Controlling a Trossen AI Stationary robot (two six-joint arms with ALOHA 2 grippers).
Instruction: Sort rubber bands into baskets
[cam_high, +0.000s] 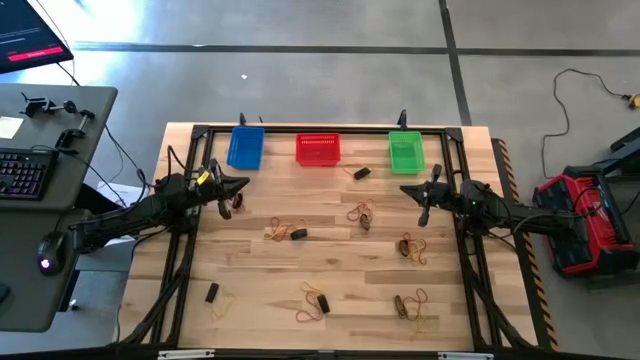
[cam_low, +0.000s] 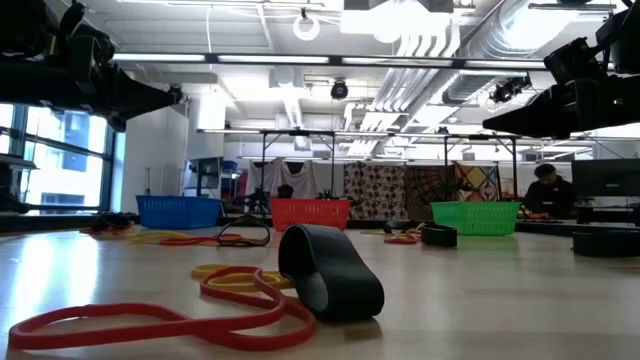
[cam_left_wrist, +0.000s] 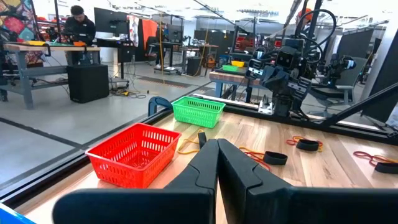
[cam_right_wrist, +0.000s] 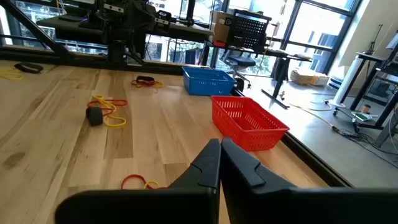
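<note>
three baskets stand in a row at the table's far edge: blue basket (cam_high: 245, 148) left, red basket (cam_high: 318, 149) middle, green basket (cam_high: 405, 151) right. rubber bands (cam_high: 360, 214) lie scattered across the table (cam_high: 260, 280). left gripper (cam_high: 243, 184) and right gripper (cam_high: 404, 188) hover clenched, grasping nothing.

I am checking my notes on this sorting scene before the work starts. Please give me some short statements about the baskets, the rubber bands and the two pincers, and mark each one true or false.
1. The red basket stands between the blue basket and the green basket. True.
2. The rubber bands are already in the baskets. False: they lie scattered on the table.
3. The left pincer is shut and holds nothing. True.
4. The right pincer grips a dark band. False: it is shut and empty, above the table.
5. The baskets line the far edge. True.
</note>
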